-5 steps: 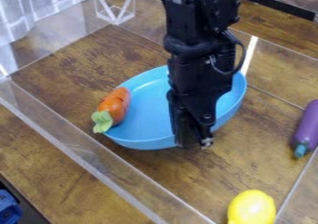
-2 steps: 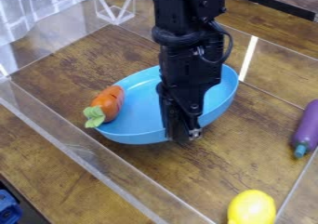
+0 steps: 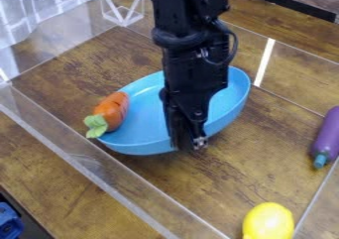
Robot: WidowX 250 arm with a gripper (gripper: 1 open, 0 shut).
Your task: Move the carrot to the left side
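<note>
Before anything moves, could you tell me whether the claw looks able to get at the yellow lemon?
Probably yes: nothing stands over or around the lemon, and the claw hangs beyond it, though it looks shut and would need opening.

blue plate (image 3: 130, 136), lemon (image 3: 269, 222) (yellow), purple eggplant (image 3: 327, 138)

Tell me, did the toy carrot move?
Yes, the toy carrot shifted a little toward the picture's left, farther from the purple eggplant.

Glossy blue plastic plate (image 3: 130, 124), wood-grain tabletop (image 3: 199, 191), shiny yellow lemon (image 3: 268, 222)
</note>
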